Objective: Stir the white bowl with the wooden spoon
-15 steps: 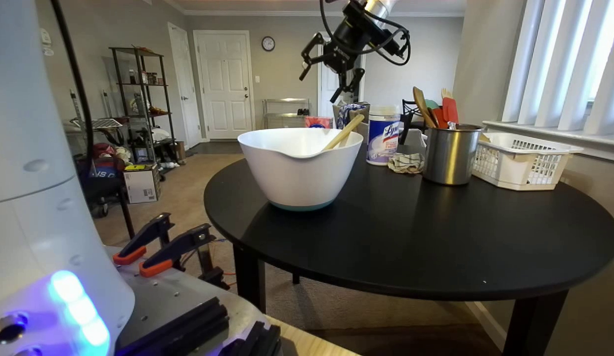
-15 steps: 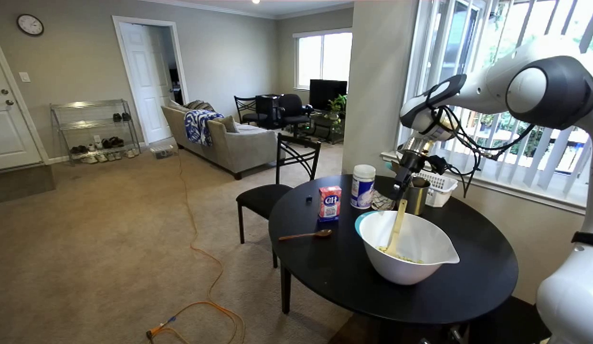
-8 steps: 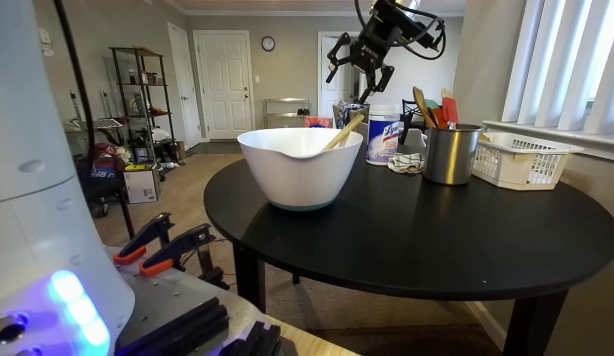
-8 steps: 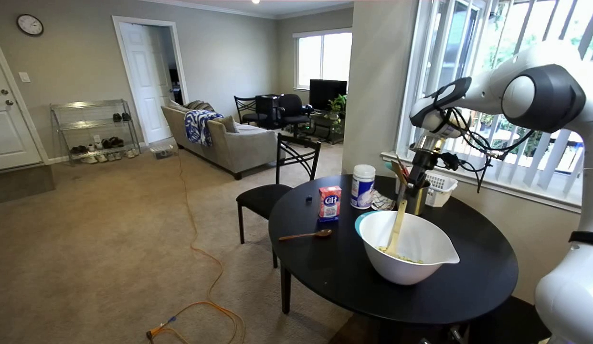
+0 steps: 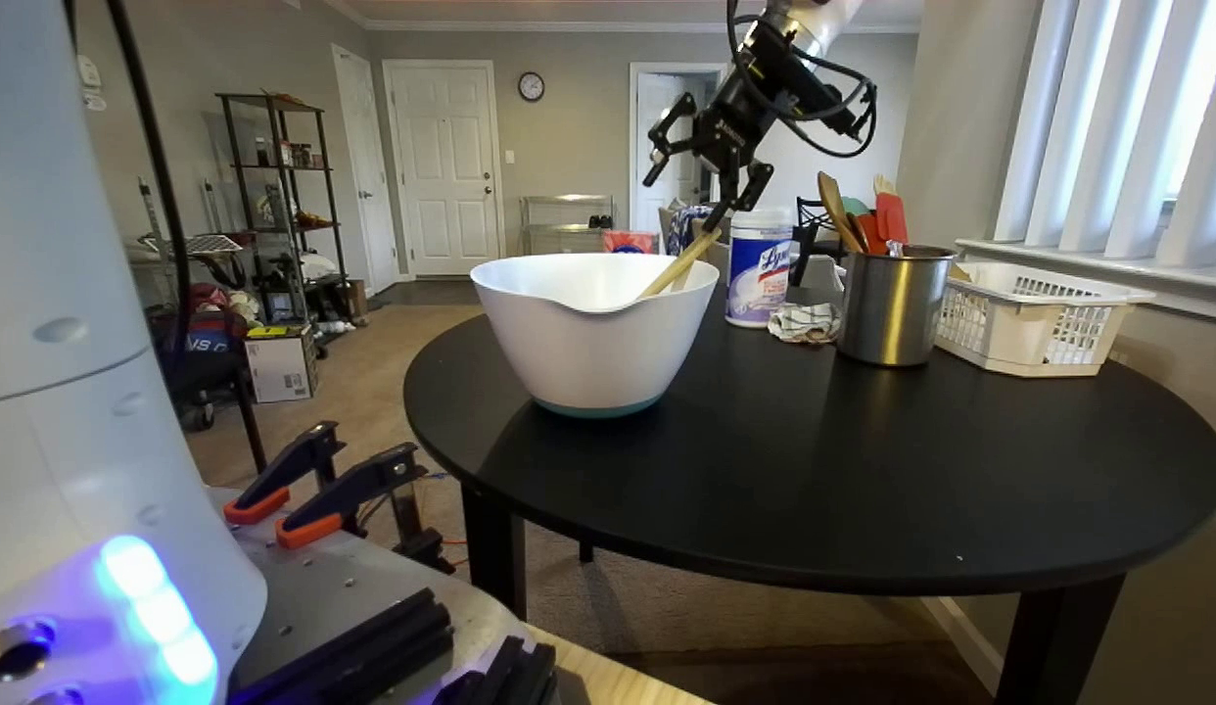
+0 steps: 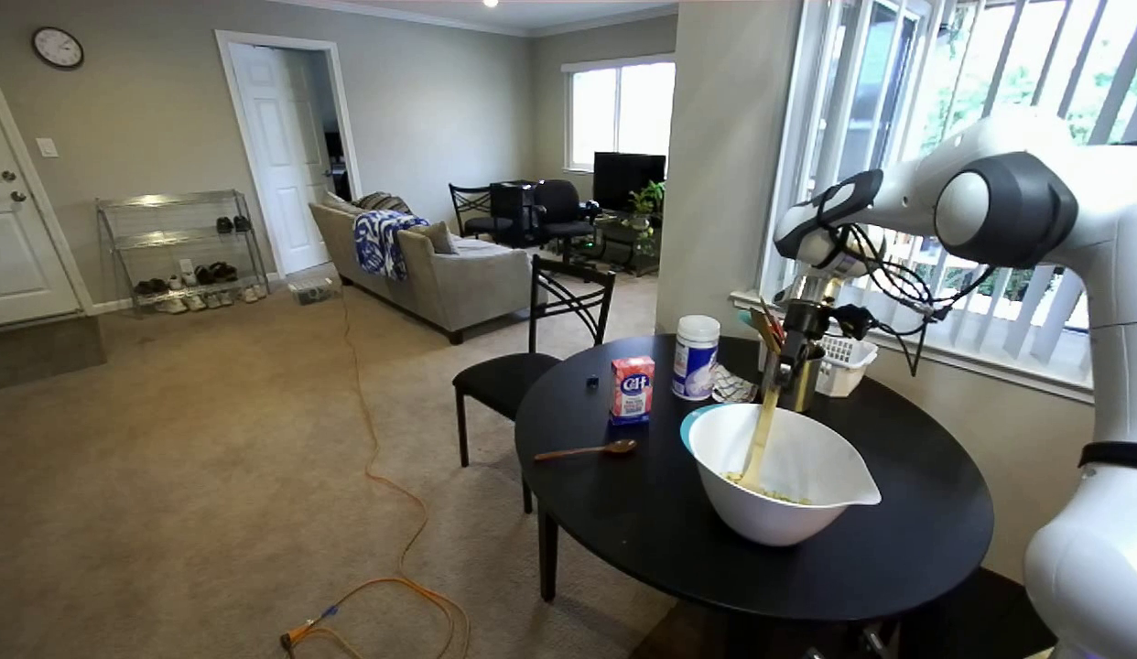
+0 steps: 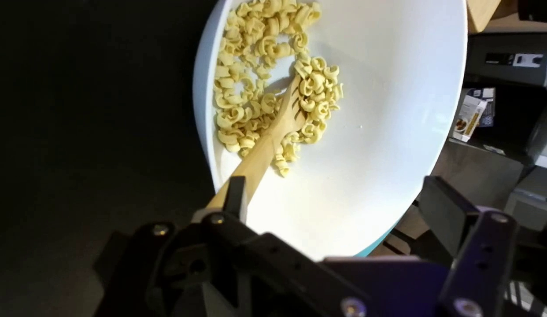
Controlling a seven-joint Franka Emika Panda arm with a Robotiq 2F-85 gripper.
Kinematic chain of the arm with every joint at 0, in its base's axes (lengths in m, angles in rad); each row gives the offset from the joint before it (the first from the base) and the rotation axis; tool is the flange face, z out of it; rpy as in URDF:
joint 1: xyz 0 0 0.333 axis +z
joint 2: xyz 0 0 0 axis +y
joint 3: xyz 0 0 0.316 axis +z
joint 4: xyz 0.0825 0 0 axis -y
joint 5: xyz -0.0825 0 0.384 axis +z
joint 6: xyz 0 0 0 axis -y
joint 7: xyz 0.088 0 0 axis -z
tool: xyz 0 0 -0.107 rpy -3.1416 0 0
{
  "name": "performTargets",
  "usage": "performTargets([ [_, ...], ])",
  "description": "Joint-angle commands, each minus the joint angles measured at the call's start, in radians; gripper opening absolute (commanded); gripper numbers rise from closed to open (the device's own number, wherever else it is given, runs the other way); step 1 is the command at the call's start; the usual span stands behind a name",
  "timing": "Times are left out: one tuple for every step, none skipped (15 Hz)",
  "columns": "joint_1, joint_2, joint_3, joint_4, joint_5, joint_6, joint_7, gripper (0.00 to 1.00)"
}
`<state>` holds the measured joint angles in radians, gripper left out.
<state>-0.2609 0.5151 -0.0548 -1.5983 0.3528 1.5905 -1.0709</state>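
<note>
The white bowl (image 6: 774, 517) stands on the round black table with curled pasta (image 7: 256, 31) inside, mostly along one side. Leaning in it is the pale wooden spoon (image 7: 260, 154), its slotted head among the pasta and its handle rising past the rim. My gripper (image 7: 335, 193) is open above the bowl's edge, with nothing held. In the wrist view the left finger (image 7: 235, 193) overlaps the handle and hides its upper end; the handle runs behind that finger, not visibly between the two. In an exterior view the lower fingertip (image 5: 716, 217) appears right at the handle's top; contact cannot be told.
Behind the bowl are a wipes canister (image 5: 760, 274), a crumpled cloth (image 5: 804, 323) and a sugar box (image 6: 632, 392). A metal cup of utensils (image 5: 892, 308) and a white basket (image 5: 1024, 338) stand by the window. A dark brown spoon (image 6: 582, 451) lies on the table (image 6: 907, 549).
The gripper has shifted sideways towards the window, then come down closer to the spoon's handle, staying open. Bowl and spoon have not moved.
</note>
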Motion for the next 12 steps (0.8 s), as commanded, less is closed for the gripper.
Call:
performTargets([
  [-0.031,0.114,0.034,0.126,0.013,-0.080,-0.041,1.00],
  [-0.035,0.130,0.032,0.152,0.002,-0.096,-0.032,1.00],
  [-0.039,0.147,0.032,0.175,-0.003,-0.113,-0.029,1.00],
  [-0.046,0.152,0.027,0.193,-0.011,-0.132,-0.027,1.00],
  [-0.053,0.163,0.027,0.213,-0.013,-0.148,-0.026,1.00],
  [-0.062,0.161,0.026,0.222,-0.016,-0.162,-0.032,1.00],
  [-0.068,0.165,0.025,0.236,-0.017,-0.173,-0.032,1.00],
  [-0.077,0.160,0.026,0.240,-0.018,-0.183,-0.042,1.00],
  [-0.083,0.159,0.027,0.248,-0.018,-0.190,-0.046,1.00],
  [-0.089,0.159,0.027,0.254,-0.018,-0.193,-0.051,1.00],
  [-0.094,0.160,0.026,0.260,-0.016,-0.194,-0.053,1.00],
  [-0.099,0.160,0.027,0.262,-0.012,-0.195,-0.055,1.00],
])
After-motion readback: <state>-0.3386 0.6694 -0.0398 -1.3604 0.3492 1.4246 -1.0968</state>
